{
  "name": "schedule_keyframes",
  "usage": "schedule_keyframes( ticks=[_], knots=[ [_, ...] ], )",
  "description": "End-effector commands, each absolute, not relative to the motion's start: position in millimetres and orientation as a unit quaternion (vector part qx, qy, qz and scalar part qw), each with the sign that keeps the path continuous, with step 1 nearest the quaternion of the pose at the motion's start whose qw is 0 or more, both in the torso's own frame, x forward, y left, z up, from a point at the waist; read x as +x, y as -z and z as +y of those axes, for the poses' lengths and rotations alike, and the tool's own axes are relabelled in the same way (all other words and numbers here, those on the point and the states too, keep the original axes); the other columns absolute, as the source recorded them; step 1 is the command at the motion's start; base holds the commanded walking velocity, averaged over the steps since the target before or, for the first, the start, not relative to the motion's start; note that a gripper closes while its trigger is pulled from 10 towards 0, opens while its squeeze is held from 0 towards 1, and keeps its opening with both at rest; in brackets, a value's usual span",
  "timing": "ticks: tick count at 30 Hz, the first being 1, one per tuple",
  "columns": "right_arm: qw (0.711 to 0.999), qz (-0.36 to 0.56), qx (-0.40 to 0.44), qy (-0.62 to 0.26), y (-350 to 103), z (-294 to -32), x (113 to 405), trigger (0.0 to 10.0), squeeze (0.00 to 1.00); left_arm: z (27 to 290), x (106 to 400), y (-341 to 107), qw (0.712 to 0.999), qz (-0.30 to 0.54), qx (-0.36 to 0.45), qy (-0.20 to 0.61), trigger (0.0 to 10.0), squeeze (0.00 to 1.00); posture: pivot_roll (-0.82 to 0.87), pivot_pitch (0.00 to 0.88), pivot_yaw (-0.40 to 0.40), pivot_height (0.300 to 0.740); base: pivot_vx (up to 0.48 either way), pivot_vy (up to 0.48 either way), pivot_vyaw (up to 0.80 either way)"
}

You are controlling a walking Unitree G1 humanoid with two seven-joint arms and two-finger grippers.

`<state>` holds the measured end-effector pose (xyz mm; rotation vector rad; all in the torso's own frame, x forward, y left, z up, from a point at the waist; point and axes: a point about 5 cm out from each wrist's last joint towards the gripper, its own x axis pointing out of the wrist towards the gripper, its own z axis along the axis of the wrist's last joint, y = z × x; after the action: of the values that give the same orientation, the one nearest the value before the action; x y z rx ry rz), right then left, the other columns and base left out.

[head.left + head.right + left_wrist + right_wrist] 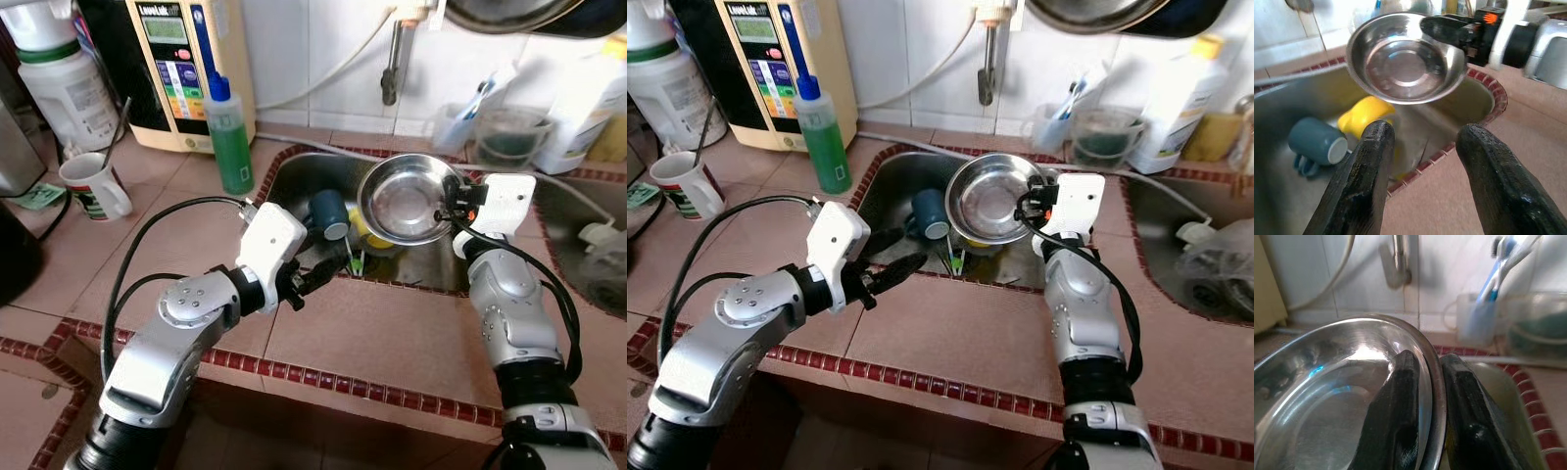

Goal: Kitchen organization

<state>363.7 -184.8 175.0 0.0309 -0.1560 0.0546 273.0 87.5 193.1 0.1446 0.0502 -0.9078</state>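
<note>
Steel bowl (409, 201) in right hand (453, 208)

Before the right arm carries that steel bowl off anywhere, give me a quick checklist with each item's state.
1. Right gripper jaws clamped on the steel bowl rim, one inside and one outside: ok.
2. Bowl lifted above the sink: ok.
3. Bowl empty: ok, nothing seen inside.
4. Left gripper jaws open, holding nothing, at the sink's front edge: ok.
5. Blue mug and yellow item in the sink below the bowl: not ok if it drops.
6. Destination for the bowl: cannot tell.
</note>
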Motion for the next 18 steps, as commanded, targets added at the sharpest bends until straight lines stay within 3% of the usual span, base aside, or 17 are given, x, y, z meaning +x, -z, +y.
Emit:
schedule_keyframes(
  ticks=[1, 6, 18],
  knots=[
    [0.996, -0.077, 0.008, -0.038, -180.8, -182.4, 369.3, 10.0, 0.00, 87.5, 268.7, -196.9, 0.893, 0.029, 0.074, 0.443, 10.0, 0.00, 0.08, 0.233, 0.061, 0.740, 0.000, 0.000, 0.00],
    [0.996, -0.049, -0.008, -0.071, -185.9, -174.5, 383.7, 10.0, 0.00, 87.0, 265.6, -206.2, 0.895, 0.042, 0.095, 0.435, 10.0, 0.00, 0.08, 0.314, 0.053, 0.740, 0.000, 0.000, 0.00],
    [0.993, -0.031, -0.010, -0.115, -189.0, -158.3, 395.3, 10.0, 0.00, 77.8, 259.5, -221.6, 0.896, 0.038, 0.122, 0.426, 10.0, 0.00, 0.09, 0.386, 0.037, 0.740, 0.000, 0.000, 0.00]
  ],
)
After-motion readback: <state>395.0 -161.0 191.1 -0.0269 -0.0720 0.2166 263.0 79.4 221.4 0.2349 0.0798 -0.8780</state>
